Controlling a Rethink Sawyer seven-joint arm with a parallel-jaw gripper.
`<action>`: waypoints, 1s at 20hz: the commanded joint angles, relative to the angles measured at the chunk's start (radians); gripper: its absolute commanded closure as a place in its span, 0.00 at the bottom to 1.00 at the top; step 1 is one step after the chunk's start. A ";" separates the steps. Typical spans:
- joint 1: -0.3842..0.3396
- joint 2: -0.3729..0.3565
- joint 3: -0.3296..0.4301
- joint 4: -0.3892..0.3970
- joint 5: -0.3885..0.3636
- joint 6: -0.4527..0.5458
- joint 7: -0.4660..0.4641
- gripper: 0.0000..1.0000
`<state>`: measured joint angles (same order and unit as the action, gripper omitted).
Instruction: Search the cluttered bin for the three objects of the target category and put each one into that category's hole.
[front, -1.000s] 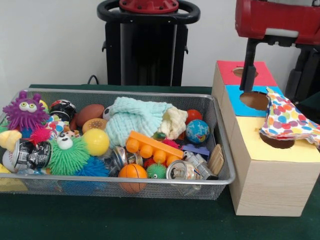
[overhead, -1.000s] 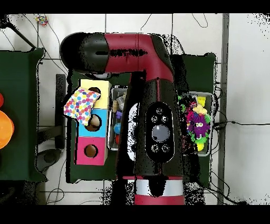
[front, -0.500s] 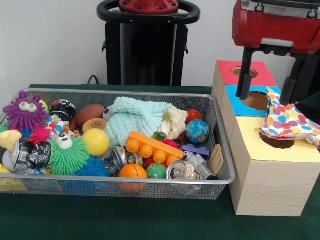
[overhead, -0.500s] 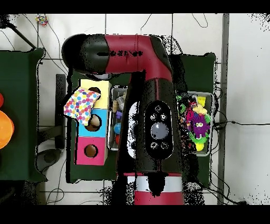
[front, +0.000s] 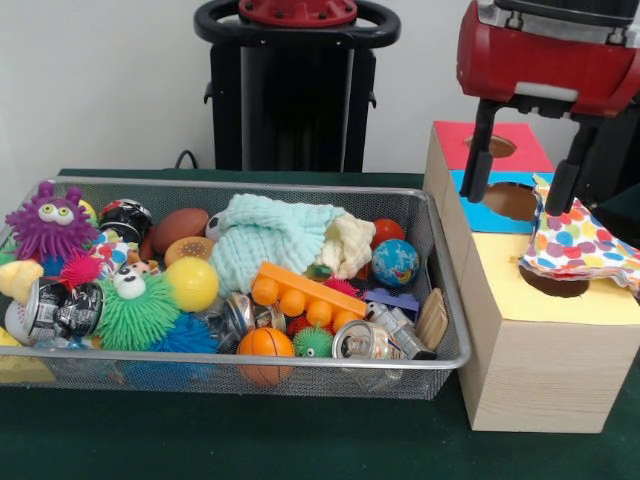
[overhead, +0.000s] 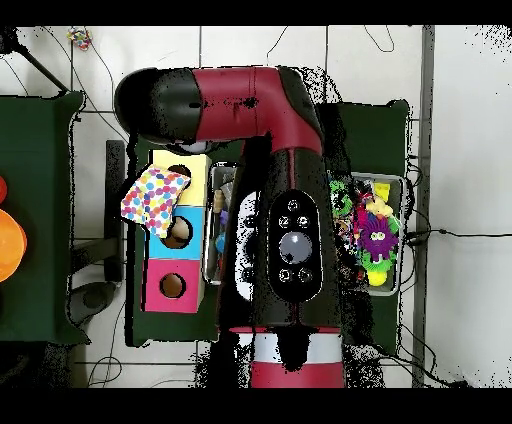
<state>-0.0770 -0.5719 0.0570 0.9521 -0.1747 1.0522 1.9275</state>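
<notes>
Above the yellow end of the wooden box (front: 540, 340), the gripper (front: 520, 195) hangs with fingers (front: 478, 158) spread wide, holding nothing. Just below it, a polka-dot cloth (front: 578, 243) drapes over the yellow section's hole. Toys, cans and cloths crowd the wire bin (front: 300, 378).

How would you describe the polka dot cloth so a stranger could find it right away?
Start at the wooden box standing right of the wire bin; its top carries red, blue and yellow panels, each with a hole. The polka dot cloth drapes over the yellow panel's hole, a white fabric with multicoloured dots.
</notes>
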 joint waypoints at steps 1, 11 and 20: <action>-0.007 0.027 0.072 0.018 -0.054 0.142 -0.192 0.00; -0.008 0.036 0.078 0.002 -0.064 0.146 -0.189 0.00; -0.004 0.031 0.072 0.002 -0.076 0.151 -0.191 0.00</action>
<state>-0.0764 -0.5718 0.0638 0.9376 -0.1946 1.0727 1.9275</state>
